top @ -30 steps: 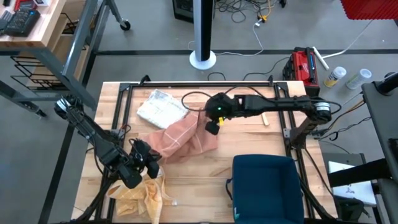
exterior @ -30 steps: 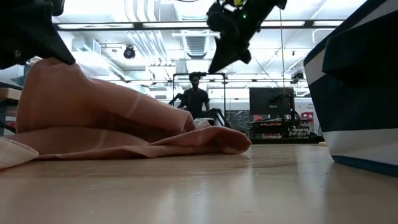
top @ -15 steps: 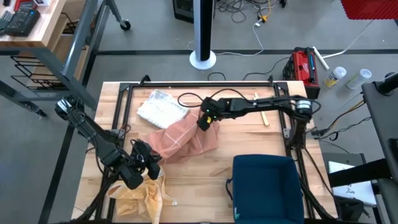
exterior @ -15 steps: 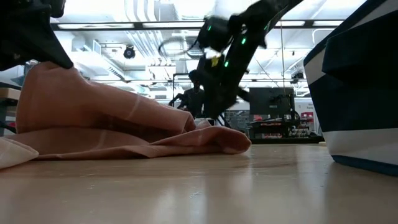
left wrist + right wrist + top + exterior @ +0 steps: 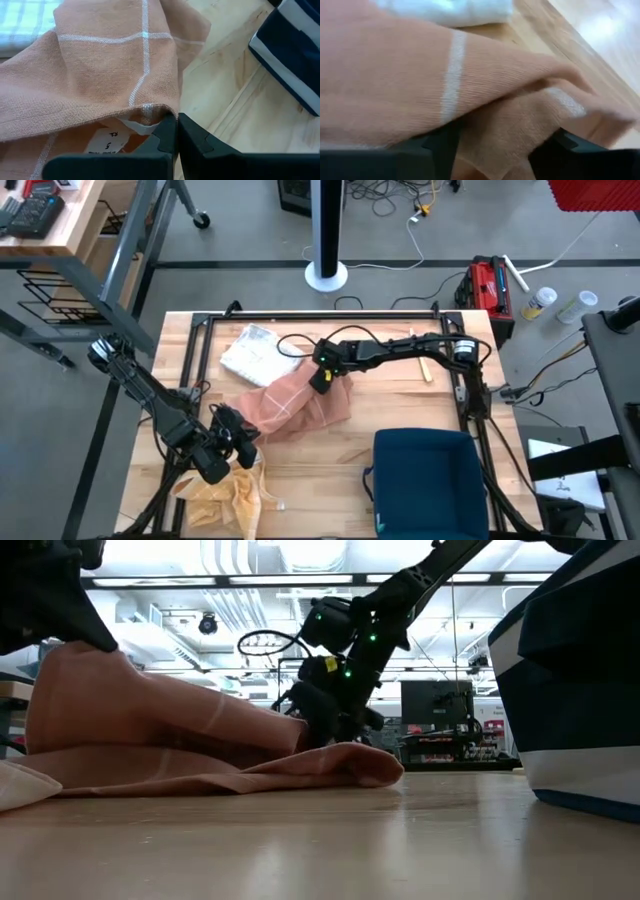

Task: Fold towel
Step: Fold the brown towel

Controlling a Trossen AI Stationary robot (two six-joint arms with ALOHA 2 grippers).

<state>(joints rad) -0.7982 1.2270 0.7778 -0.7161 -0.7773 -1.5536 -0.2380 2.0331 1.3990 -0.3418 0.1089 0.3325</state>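
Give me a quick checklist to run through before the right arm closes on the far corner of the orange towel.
1. Left end effector shut on the orange towel near edge: ok.
2. Right end effector down at the towel's far edge: ok.
3. Right fingers spread with towel fabric between them: ok.
4. Only one layer of cloth between those fingers: cannot tell.
5. White folded cloth lies apart from the right end effector: ok.
6. Navy bin clear of the towel: ok.
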